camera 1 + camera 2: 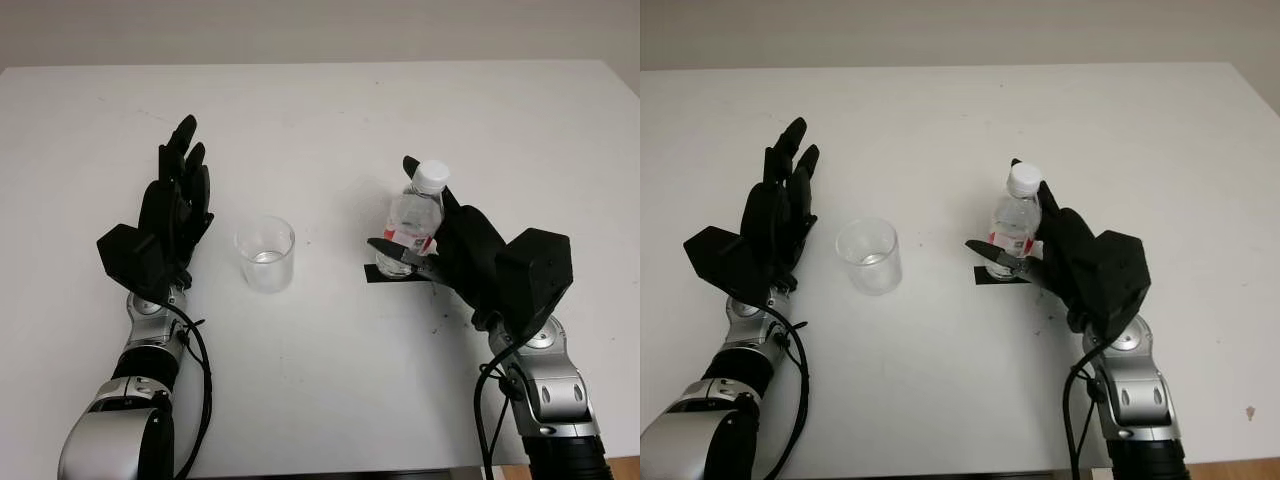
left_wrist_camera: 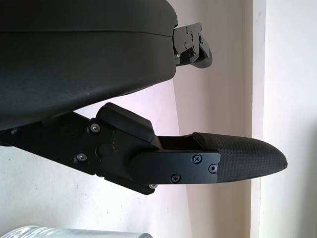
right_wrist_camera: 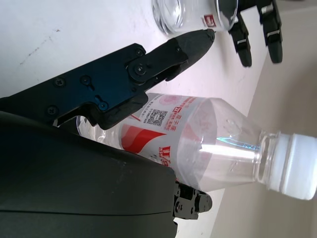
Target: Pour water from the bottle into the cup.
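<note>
On the white counter, the right hand is open around the upright bottle.
The clear cup stands well apart from the bottle; the left hand, open, is just beside the cup.

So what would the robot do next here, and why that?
Probably draw the right hand back from the clear plastic water bottle: the hand has opened around it, and it stands upright on a black mat, white cap on. The clear plastic cup waits beside the open left hand.
</note>
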